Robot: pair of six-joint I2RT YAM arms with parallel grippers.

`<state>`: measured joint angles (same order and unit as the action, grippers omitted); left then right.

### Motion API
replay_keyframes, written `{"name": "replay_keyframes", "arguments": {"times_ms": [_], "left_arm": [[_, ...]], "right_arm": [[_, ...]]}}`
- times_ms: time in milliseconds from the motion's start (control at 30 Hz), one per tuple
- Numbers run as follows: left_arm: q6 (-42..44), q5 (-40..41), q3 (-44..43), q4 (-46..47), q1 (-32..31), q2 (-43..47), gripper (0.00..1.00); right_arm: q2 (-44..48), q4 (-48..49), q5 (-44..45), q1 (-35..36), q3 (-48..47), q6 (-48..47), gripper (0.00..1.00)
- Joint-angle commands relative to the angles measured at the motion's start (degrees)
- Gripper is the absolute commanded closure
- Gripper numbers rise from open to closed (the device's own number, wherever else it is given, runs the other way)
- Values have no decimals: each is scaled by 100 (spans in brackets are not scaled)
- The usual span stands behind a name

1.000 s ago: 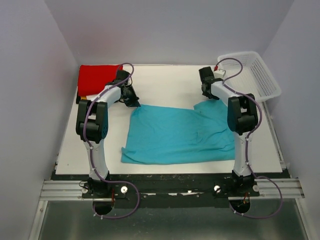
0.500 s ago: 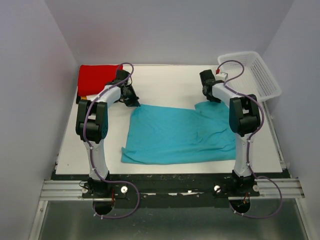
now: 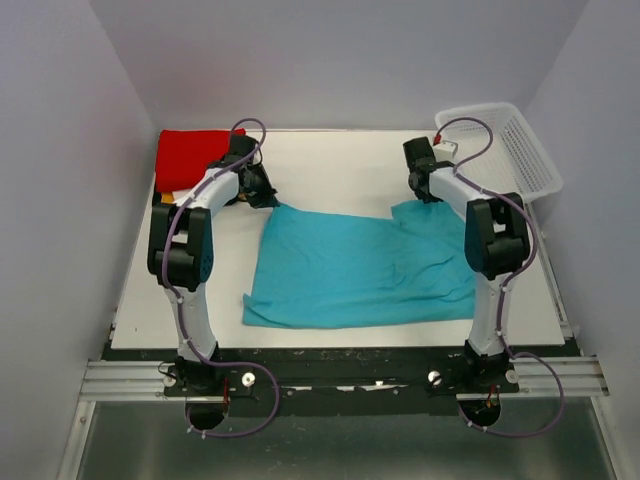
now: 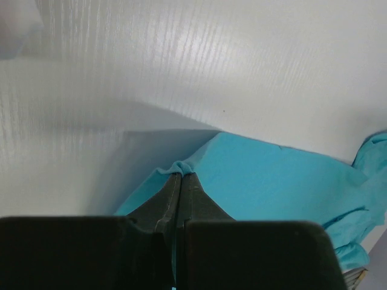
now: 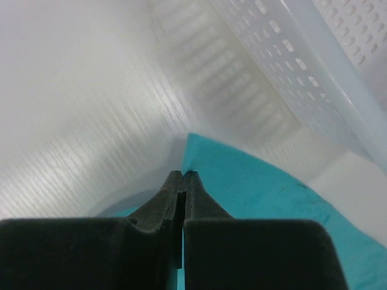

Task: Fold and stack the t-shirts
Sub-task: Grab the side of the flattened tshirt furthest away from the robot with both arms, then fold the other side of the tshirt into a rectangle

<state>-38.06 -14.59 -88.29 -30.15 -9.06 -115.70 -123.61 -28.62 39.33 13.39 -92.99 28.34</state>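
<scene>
Landmark: turquoise t-shirt point(image 3: 360, 270), spread mostly flat on the white table point(image 3: 340, 160), roughly midway between the two arms. Its near hem runs close to the table's front edge.

Turquoise t-shirt, surface: mostly smooth, with creases and a rumpled patch toward its right side. The far-left corner rises to a small peak. The far-right part stands a step farther back than the middle of the far edge.

Left gripper point(image 3: 268, 196): at the shirt's far-left corner. In the left wrist view the fingertips point(image 4: 181, 176) are pressed tight together, with a little ridge of turquoise cloth nipped between them. The cloth falls away to the right of the tips and throws a shadow on the table beneath.

Right gripper point(image 3: 421, 193): at the shirt's far-right corner. In the right wrist view the tips point(image 5: 183, 176) meet with no gap. Turquoise cloth shows on both sides of them, and the shirt's corner pokes out just beyond, so the gripper is clamped on the cloth near that corner.

Red t-shirt point(image 3: 195, 155): a folded rectangle beyond the turquoise shirt's far-left corner, at the table's back-left corner. It lies apart from the turquoise cloth, with the left arm's wrist just beside it.

White mesh basket point(image 3: 505, 150): beyond and to the right of the turquoise shirt's far-right corner, overhanging the table's right edge. In the right wrist view its perforated wall point(image 5: 284, 66) is near the gripped corner but not touching it.

Arms: both reach forward from their bases past the shirt's near hem, one along each side of it.
</scene>
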Motion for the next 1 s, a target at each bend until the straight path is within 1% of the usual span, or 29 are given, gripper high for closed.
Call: {"name": "replay_keyframes", "arguments": {"times_ms": [0, 133, 200, 333, 533, 733, 833, 967], "left_arm": [[94, -211, 487, 345, 27, 714, 100], [72, -212, 1116, 601, 18, 1091, 100], [31, -367, 1438, 775, 18, 1274, 100], [-49, -511, 2063, 1047, 18, 1699, 100], [-87, -400, 2836, 1259, 9, 2495, 100], [-234, -410, 3871, 1612, 9, 3341, 100], [-354, -299, 4247, 1662, 2, 3685, 100], [-520, -30, 4727, 1678, 1, 4259, 100]], "right_arm": [[910, 454, -554, -31, 638, -324, 99], [1555, 559, -1087, -22, 1264, -508, 99], [1904, 639, -1299, -19, 1632, -514, 99], [2607, 750, -1514, -20, 2379, -375, 99], [3639, 630, -1522, -27, 3201, -213, 99], [4717, 182, -1266, -21, 3820, 26, 99], [5102, 69, -1186, -21, 4108, 122, 99], [5504, -306, -998, -21, 4251, 267, 99]]}}
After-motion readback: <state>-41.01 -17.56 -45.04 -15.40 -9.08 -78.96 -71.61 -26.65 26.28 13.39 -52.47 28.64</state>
